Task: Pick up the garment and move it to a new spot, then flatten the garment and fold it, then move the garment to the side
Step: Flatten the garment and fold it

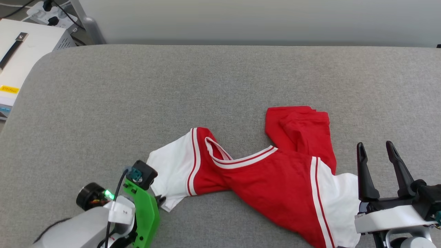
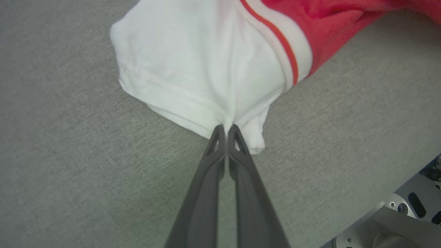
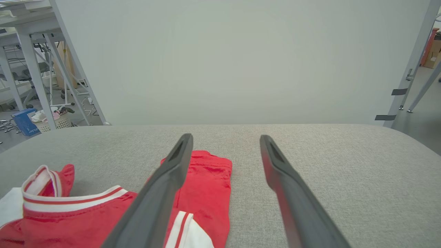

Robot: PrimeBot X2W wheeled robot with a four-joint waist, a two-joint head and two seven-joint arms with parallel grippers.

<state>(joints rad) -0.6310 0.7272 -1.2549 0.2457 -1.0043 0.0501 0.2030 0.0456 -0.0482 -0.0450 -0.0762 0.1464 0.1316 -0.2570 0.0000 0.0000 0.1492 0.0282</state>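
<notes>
On grey fabric surface [image 1: 144,103], toward near edge, red jersey T-shirt [image 1: 275,182] lies crumpled, striped neckline [image 1: 241,160] showing, red body bunched toward far side. My left gripper [image 2: 226,128] clamped tight on hem of white sleeve [image 2: 193,69]. My right gripper [image 1: 375,144] spread wide, empty, just beside other white sleeve [image 1: 341,193].

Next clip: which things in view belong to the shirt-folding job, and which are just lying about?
Job: red jersey T-shirt with white short sleeves; left gripper, jaws shut on a sleeve hem; right gripper, jaws open, empty; grey fabric tabletop.
Lying about: white box with black strap; white power strip with black plugs; white woven basket on the floor.
</notes>
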